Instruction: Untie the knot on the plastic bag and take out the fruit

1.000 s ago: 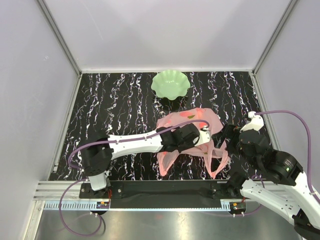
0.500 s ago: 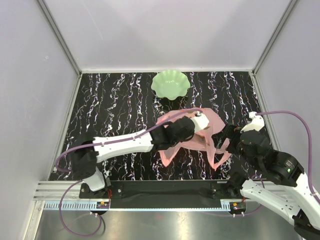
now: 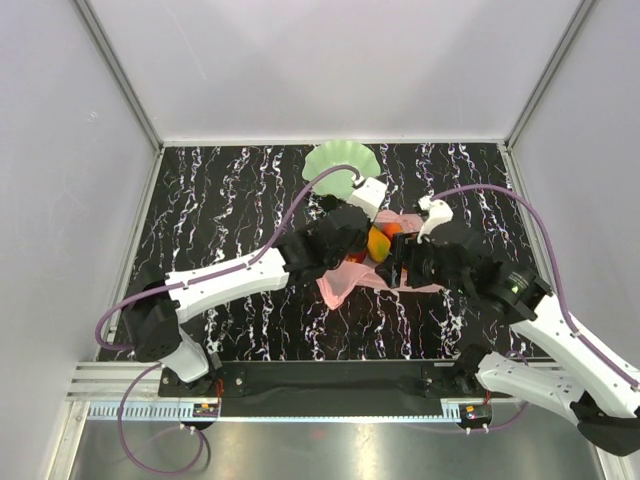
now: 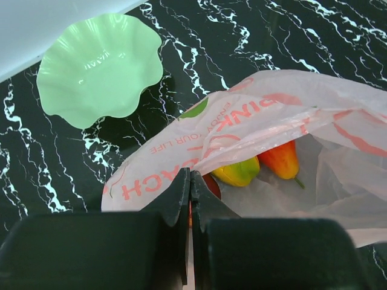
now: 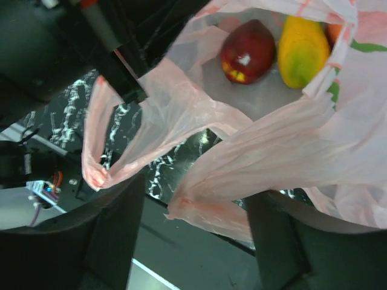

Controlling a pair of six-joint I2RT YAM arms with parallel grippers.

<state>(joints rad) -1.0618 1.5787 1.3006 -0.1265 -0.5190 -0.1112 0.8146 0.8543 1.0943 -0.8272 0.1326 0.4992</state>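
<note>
Pink plastic bag (image 4: 272, 115) open on the black marbled table (image 3: 220, 200), near the green wavy dish (image 4: 100, 69), left gripper (image 4: 190, 181) pinched tight on its rim, right gripper (image 5: 193, 208) fingers wide apart around a loose flap (not squeezing), dark red apple (image 5: 248, 51) and yellow mango (image 5: 300, 51) inside.

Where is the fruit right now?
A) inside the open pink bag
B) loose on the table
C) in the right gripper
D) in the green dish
A: the right wrist view shows the red fruit and yellow fruit lying inside the plastic bag; the green dish holds nothing.
</note>
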